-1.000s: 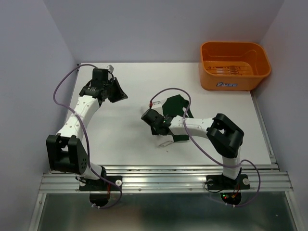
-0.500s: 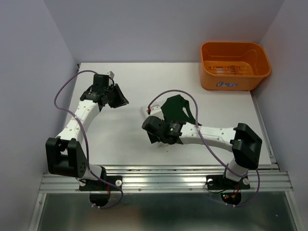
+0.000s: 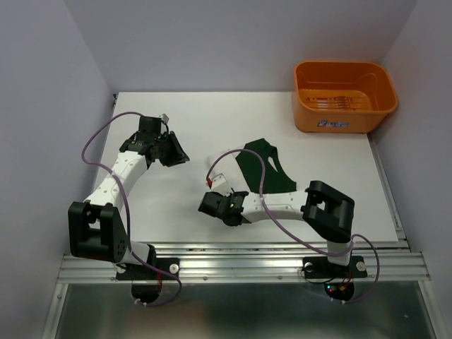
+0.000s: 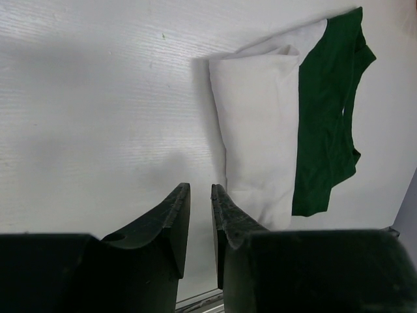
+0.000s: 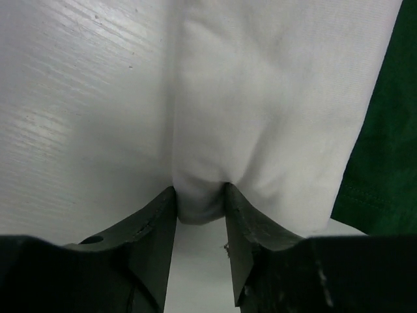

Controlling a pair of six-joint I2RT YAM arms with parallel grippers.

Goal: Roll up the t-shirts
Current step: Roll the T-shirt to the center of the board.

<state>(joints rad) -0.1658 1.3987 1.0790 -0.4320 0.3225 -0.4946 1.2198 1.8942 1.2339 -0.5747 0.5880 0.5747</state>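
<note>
Right wrist: right gripper (image 5: 199, 191) pinches t-shirt (image 5: 273, 98) (white fold).

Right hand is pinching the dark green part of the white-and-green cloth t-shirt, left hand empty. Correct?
Not quite. The right hand is pinching a fold of the white part of the white-and-dark-green cloth t-shirt, not the dark green part; the right wrist view shows it. The left hand is indeed empty.
</note>
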